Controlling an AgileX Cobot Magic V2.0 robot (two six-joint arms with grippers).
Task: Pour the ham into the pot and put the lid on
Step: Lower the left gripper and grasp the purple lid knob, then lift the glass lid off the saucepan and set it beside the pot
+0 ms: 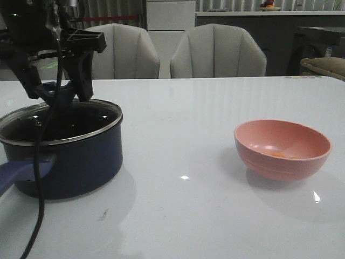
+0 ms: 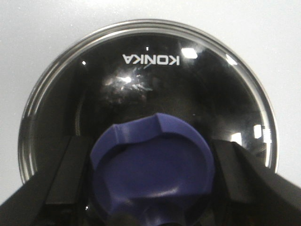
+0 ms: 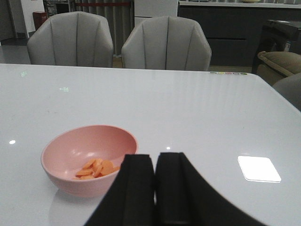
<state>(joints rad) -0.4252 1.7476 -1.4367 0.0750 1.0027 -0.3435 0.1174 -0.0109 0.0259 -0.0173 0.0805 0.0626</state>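
Observation:
The glass lid (image 2: 150, 80) lies on the dark navy pot (image 1: 70, 162), whose blue-purple handle (image 1: 16, 172) points toward the near left. My left gripper (image 1: 58, 97) reaches down over it, one finger pressed against each side of the blue-purple knob (image 2: 155, 160). The ham (image 3: 96, 168) is several orange slices lying in the pink bowl (image 3: 70, 155), which stands at the right of the table (image 1: 283, 148). My right gripper (image 3: 155, 157) is held back short of the bowl, shut and holding nothing. It does not show in the front view.
Two grey chairs (image 1: 215, 51) stand behind the far edge of the white table (image 1: 178, 108). A black cable (image 1: 38, 178) hangs down in front of the pot. A cushioned seat (image 1: 326, 65) sits off the far right corner.

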